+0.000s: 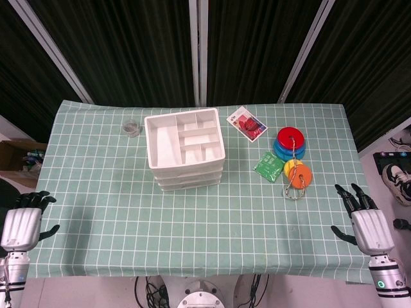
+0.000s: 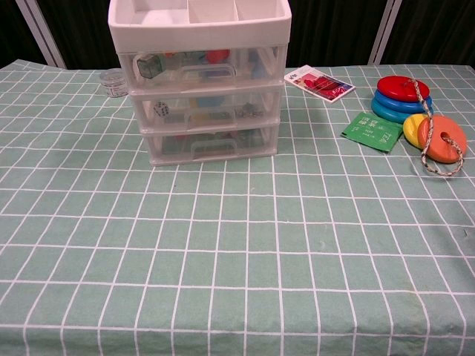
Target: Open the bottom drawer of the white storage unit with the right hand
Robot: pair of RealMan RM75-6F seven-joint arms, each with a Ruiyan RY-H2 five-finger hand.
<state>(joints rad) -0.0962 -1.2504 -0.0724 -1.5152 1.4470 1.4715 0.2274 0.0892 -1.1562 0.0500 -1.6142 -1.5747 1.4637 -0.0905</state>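
Observation:
The white storage unit (image 1: 186, 149) (image 2: 202, 78) stands at the back middle of the table, with three clear drawers stacked under a divided top tray. Its bottom drawer (image 2: 212, 141) is pushed in, its handle (image 2: 215, 144) facing me. My right hand (image 1: 366, 221) hovers at the table's front right edge, fingers spread, holding nothing, far from the unit. My left hand (image 1: 24, 219) sits at the front left edge, fingers apart and empty. Neither hand shows in the chest view.
A stack of coloured rings (image 1: 291, 157) (image 2: 421, 117) with a cord lies right of the unit. A green packet (image 1: 269, 166) (image 2: 373, 130) and a red-and-white card (image 1: 247, 122) (image 2: 319, 81) lie near it. A small clear jar (image 1: 131, 128) (image 2: 113, 80) stands left of the unit.

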